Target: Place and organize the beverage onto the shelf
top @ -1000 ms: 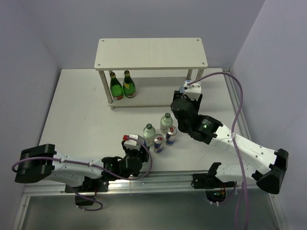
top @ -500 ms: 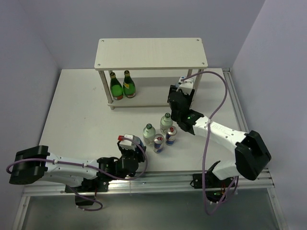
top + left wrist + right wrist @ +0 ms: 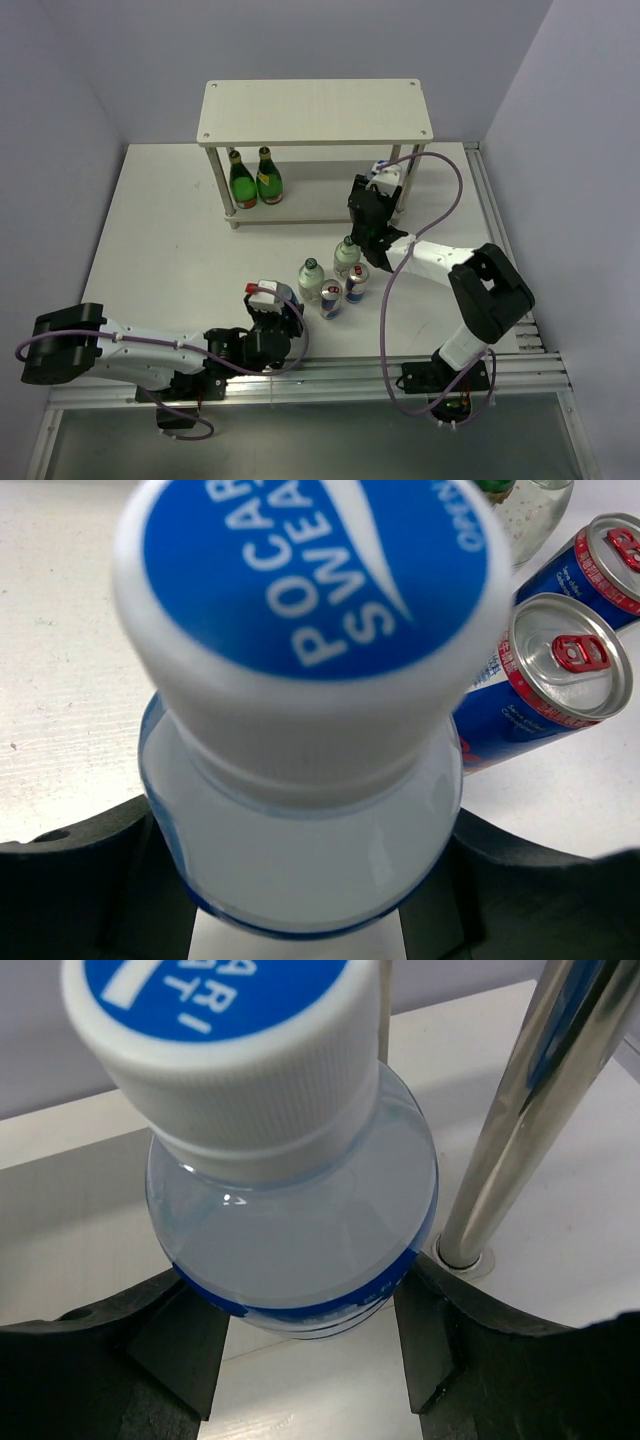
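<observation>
My left gripper [image 3: 274, 320] is shut on a water bottle [image 3: 300, 850] with a blue and white cap, near the table's front. Two blue-silver-red cans [image 3: 331, 298] [image 3: 356, 285] and two clear green-capped bottles [image 3: 311, 277] [image 3: 347, 255] stand just right of it; the cans also show in the left wrist view [image 3: 560, 670]. My right gripper [image 3: 372, 208] is shut on the second water bottle [image 3: 300, 1220], over the shelf's [image 3: 315, 110] lower board [image 3: 80, 1210] beside its right front leg [image 3: 505, 1120]. I cannot tell whether the bottle rests on the board.
Two dark green glass bottles [image 3: 241, 184] [image 3: 268, 180] stand at the left end of the lower tier. The top board [image 3: 315, 110] holds nothing. Walls close in on the left, back and right. A metal rail [image 3: 330, 370] runs along the front edge.
My right gripper has carried its bottle down and left to the shelf's right front leg, its arm folding in. My left gripper shifted slightly left, still holding its bottle.
</observation>
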### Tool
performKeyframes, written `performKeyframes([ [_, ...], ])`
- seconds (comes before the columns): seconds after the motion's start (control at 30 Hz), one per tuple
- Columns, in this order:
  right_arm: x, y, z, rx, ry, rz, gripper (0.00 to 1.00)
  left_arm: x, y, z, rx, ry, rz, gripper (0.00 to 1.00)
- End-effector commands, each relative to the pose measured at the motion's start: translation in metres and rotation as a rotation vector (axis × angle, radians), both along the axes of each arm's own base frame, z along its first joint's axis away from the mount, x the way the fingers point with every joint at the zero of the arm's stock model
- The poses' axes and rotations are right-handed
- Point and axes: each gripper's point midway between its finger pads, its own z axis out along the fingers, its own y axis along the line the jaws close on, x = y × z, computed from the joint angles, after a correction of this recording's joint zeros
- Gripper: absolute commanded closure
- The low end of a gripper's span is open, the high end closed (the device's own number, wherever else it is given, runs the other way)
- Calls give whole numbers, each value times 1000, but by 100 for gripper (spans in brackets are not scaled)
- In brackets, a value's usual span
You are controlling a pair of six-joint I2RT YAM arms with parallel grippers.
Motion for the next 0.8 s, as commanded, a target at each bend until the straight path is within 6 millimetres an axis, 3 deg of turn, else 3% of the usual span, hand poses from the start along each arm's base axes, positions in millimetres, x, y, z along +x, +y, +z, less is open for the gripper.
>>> performKeyframes([
  [0.0, 22, 2, 53, 171, -207, -57, 100, 5, 4, 0, 34, -14, 34, 100],
  [0.17, 32, 1, 40, 157, -171, -81, 100, 5, 1, 1, 34, -13, 39, 100],
  [0.23, 37, -2, 34, 159, -147, -97, 93, 5, 0, 1, 31, -12, 41, 100],
  [0.33, 41, -5, 31, 154, -142, -105, 56, 5, -1, 0, 37, -10, 42, 100],
  [0.37, 41, -6, 30, 151, -138, -106, 34, 6, -1, -1, 42, -10, 42, 100],
  [0.53, 45, -8, 30, 144, -124, -109, 1, 6, -3, -2, 48, -6, 46, 100],
  [0.77, 40, -10, 31, 153, -119, -111, 0, 6, -3, 0, 38, -7, 49, 100],
])
